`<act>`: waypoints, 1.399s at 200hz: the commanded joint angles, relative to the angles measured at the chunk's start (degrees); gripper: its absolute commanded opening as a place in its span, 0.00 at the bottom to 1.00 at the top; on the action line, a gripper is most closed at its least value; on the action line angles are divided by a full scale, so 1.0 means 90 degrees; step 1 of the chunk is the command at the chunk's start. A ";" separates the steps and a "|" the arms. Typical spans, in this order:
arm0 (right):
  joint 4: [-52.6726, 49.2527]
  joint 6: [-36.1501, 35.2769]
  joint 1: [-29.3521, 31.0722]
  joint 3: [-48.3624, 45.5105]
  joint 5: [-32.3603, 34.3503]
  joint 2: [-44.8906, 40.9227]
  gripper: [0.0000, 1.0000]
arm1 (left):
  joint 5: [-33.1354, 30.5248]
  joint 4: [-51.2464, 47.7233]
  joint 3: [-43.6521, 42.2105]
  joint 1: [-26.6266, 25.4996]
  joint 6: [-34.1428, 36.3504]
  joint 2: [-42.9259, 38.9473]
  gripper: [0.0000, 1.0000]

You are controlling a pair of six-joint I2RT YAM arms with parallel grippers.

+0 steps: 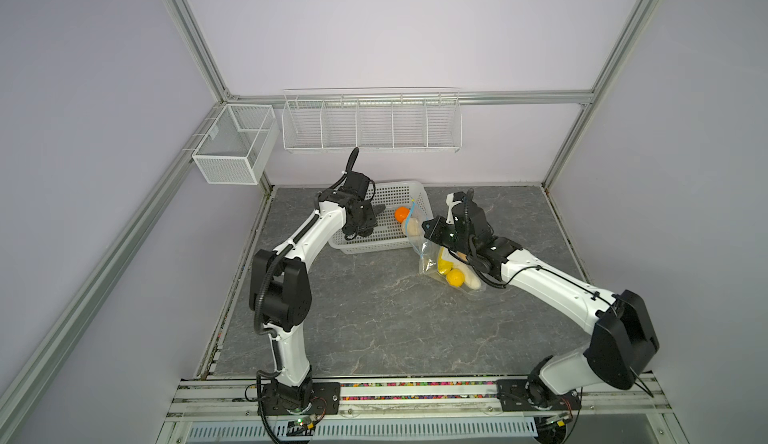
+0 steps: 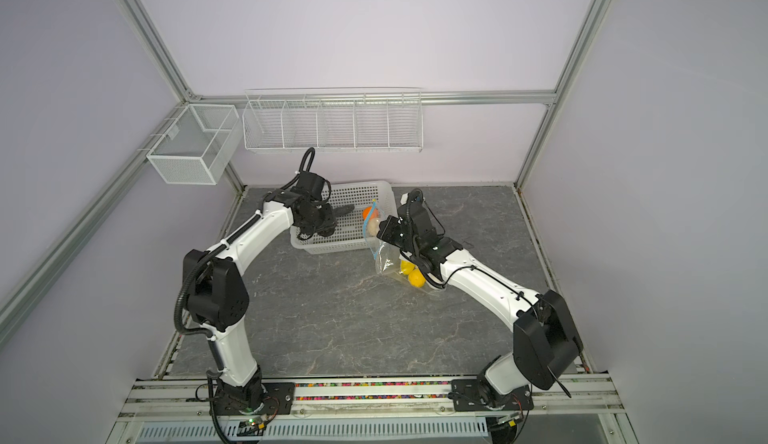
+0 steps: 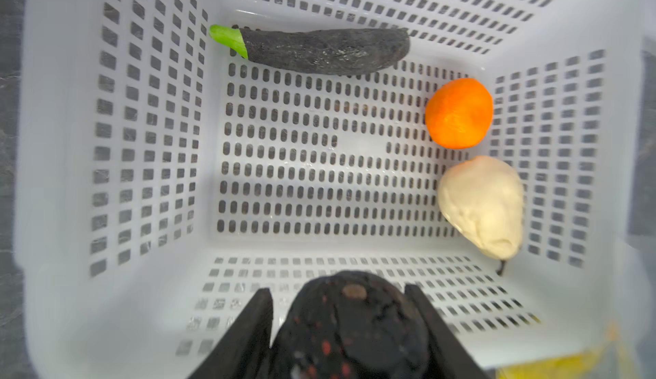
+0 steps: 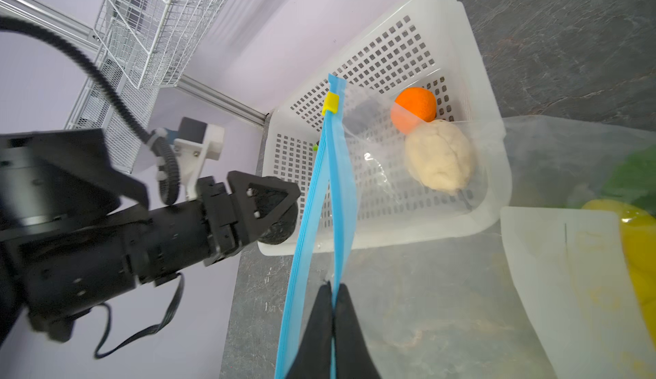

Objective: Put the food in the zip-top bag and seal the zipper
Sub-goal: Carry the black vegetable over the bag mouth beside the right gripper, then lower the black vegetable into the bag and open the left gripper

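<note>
The zip-top bag (image 1: 430, 257) lies right of the basket with yellow food (image 1: 454, 277) inside; its mouth stands open. My right gripper (image 4: 332, 287) is shut on one side of the blue zipper (image 4: 341, 182), holding it up; the yellow slider (image 4: 331, 103) sits at the far end. My left gripper (image 3: 338, 288) hangs inside the white basket (image 3: 53, 146), shut on a round black piece with red specks (image 3: 355, 327). On the basket floor lie a dark eggplant (image 3: 319, 50), an orange (image 3: 459, 112) and a beige pear-like piece (image 3: 482, 203).
The perforated basket (image 1: 365, 249) stands at the back middle of the grey stone table (image 1: 374, 317). A wire shelf rack (image 1: 372, 123) hangs on the back wall and a mesh box (image 1: 232, 146) on the left wall. The bag's white label (image 4: 553, 270) faces the right wrist camera.
</note>
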 commanded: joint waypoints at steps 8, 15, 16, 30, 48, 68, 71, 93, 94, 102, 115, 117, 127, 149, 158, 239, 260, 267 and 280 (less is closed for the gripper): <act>0.0044 -0.0044 0.0091 0.0133 0.0056 0.0034 0.06 | 0.0910 0.0417 -0.0471 -0.0067 -0.0144 -0.0673 0.44; 0.0044 -0.0044 0.0110 0.0133 0.0071 0.0034 0.06 | 0.1201 0.0574 -0.0585 -0.0078 -0.0190 -0.0834 0.44; 0.0044 -0.0044 0.0111 0.0133 0.0071 0.0033 0.06 | 0.1243 0.0597 -0.0602 -0.0081 -0.0200 -0.0856 0.44; 0.0044 -0.0050 0.0133 0.0142 0.0090 0.0042 0.06 | 0.1690 0.0895 -0.0748 -0.0162 -0.0330 -0.1154 0.44; 0.0015 -0.0066 0.0161 0.0186 0.0136 0.0041 0.06 | 0.1890 0.1011 -0.0687 -0.0346 -0.0436 -0.1451 0.45; 0.0010 -0.0082 0.0189 0.0201 0.0177 0.0042 0.06 | 0.2275 0.1418 -0.0735 -0.0540 -0.0718 -0.1668 0.45; 0.0006 -0.0081 0.0181 0.0208 0.0177 0.0042 0.06 | 0.2315 0.1484 -0.0748 -0.0571 -0.0768 -0.1694 0.45; -0.0034 -0.0092 0.0192 0.0250 0.0215 0.0038 0.06 | 0.2523 0.1849 -0.0717 -0.0826 -0.1023 -0.1738 0.45; -0.0034 -0.0092 0.0191 0.0255 0.0217 0.0040 0.06 | 0.2529 0.1870 -0.0717 -0.0830 -0.1037 -0.1733 0.46; -0.0053 -0.0100 0.0191 0.0266 0.0234 0.0015 0.06 | 0.2570 0.2008 -0.0740 -0.0885 -0.1143 -0.1738 0.45; -0.0080 -0.0117 0.0209 0.0289 0.0261 -0.0001 0.06 | 0.2616 0.2337 -0.0820 -0.0965 -0.1301 -0.1731 0.45; -0.0087 -0.0121 0.0204 0.0296 0.0275 -0.0003 0.06 | 0.2621 0.2382 -0.0835 -0.0983 -0.1328 -0.1724 0.45; -0.0120 -0.0128 0.0208 0.0335 0.0293 -0.0026 0.06 | 0.2703 0.2630 -0.0889 -0.1024 -0.1424 -0.1669 0.46; -0.0192 -0.0165 0.0209 0.0393 0.0351 -0.0092 0.06 | 0.2764 0.2815 -0.0916 -0.1060 -0.1540 -0.1464 0.45; -0.0219 -0.0179 0.0210 0.0405 0.0390 -0.0134 0.06 | 0.2759 0.2838 -0.0943 -0.1060 -0.1556 -0.1409 0.45; -0.0366 -0.0208 0.0268 0.0512 0.0553 -0.0339 0.06 | 0.2791 0.3375 -0.1468 -0.1137 -0.1761 -0.1223 0.45; -0.0385 -0.0217 0.0306 0.0562 0.0597 -0.0350 0.06 | 0.2718 0.3410 -0.1596 -0.1139 -0.1781 -0.1254 0.45; -0.0369 -0.0211 0.0313 0.0557 0.0608 -0.0361 0.06 | 0.2702 0.3402 -0.1629 -0.1138 -0.1784 -0.1259 0.45; -0.0356 -0.0211 0.0320 0.0562 0.0608 -0.0366 0.06 | 0.2670 0.3360 -0.1661 -0.1138 -0.1779 -0.1230 0.45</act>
